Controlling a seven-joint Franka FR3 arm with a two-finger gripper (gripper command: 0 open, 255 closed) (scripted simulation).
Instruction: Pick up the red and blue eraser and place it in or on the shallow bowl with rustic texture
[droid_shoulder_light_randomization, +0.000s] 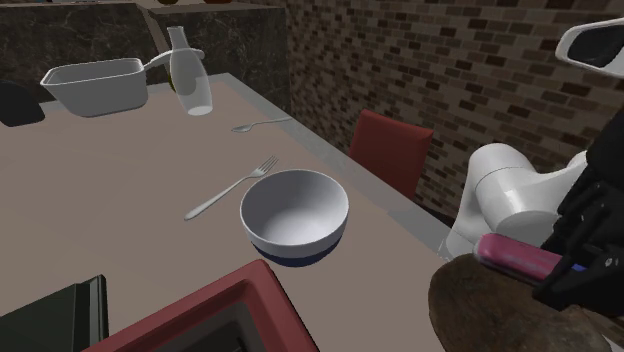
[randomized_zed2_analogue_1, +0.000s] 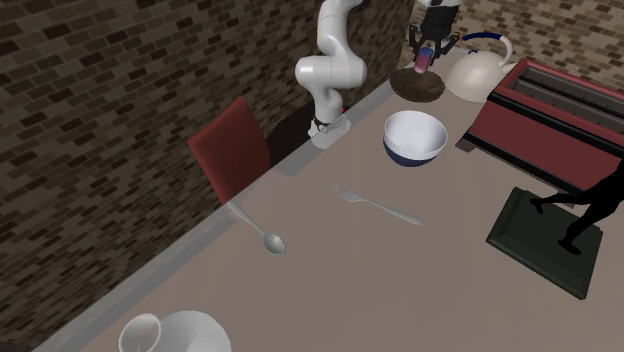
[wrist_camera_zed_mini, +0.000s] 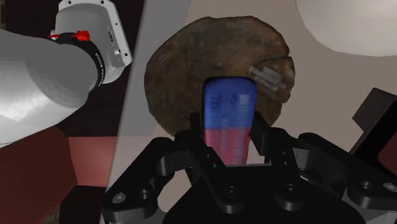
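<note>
My black gripper (wrist_camera_zed_mini: 228, 130) is shut on the red and blue eraser (wrist_camera_zed_mini: 228, 114), which sticks out from between the fingers with its blue end leading. Right beneath it lies the shallow brown bowl with a rough, rustic surface (wrist_camera_zed_mini: 184, 70). In the shoulder view the eraser (droid_shoulder_light_randomization: 515, 254) looks pink and hangs just above the brown bowl (droid_shoulder_light_randomization: 480, 315) at the lower right, held by the gripper (droid_shoulder_light_randomization: 560, 268). In the second exterior view the eraser (randomized_zed2_analogue_1: 424, 58) hangs from the gripper (randomized_zed2_analogue_1: 427, 50) over the bowl (randomized_zed2_analogue_1: 418, 88) at the table's far end.
A white and blue deep bowl (droid_shoulder_light_randomization: 295, 216) stands near the brown one, with a fork (droid_shoulder_light_randomization: 230, 188), a spoon (droid_shoulder_light_randomization: 255, 125), a glass carafe (droid_shoulder_light_randomization: 188, 72) and a white pan (droid_shoulder_light_randomization: 95, 85) beyond. A red toaster (randomized_zed2_analogue_1: 545, 110), a white kettle (randomized_zed2_analogue_1: 480, 68) and a red chair (droid_shoulder_light_randomization: 392, 150) are close.
</note>
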